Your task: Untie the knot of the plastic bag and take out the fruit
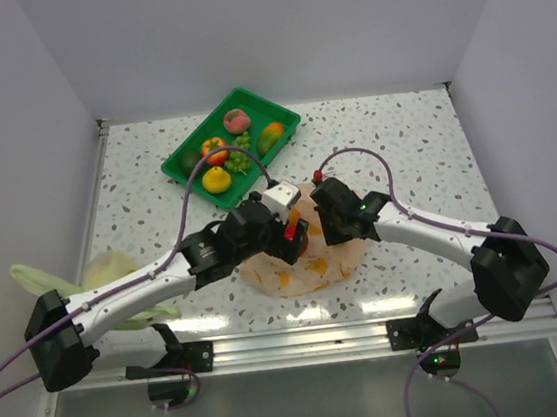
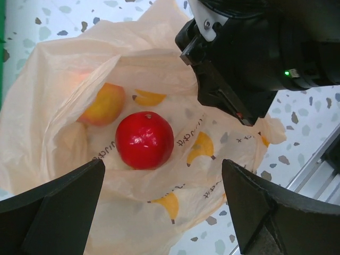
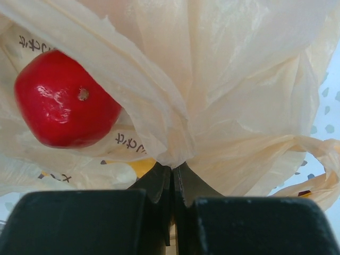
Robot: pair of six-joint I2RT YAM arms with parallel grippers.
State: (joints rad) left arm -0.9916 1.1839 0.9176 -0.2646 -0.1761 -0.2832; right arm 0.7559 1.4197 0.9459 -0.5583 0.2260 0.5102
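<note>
Film of the bag (image 1: pixel 308 271) is thin, crinkly and light. It will likely slide and collapse unless pinned, so a bunched fold is the best place to hold it. The right fingers (image 3: pixel 158 183) do just that: they are closed tight on a gathered pleat of film. The bag lies mid-surface (image 1: pixel 412 143) between both arms, its mouth gaping; no knot shows. Inside rest a red fruit (image 2: pixel 144 139) and, just beside it and half under the film, a yellow-orange fruit (image 2: pixel 103 103). The left fingers (image 2: pixel 58 207) are spread wide and hold nothing, one on either side of the red fruit and clear of it. That fruit looks hard, glossy and probably light, so grip it squarely across its widest part or it may squirt out. More fruit sits in the tray (image 1: pixel 171 166) behind.
</note>
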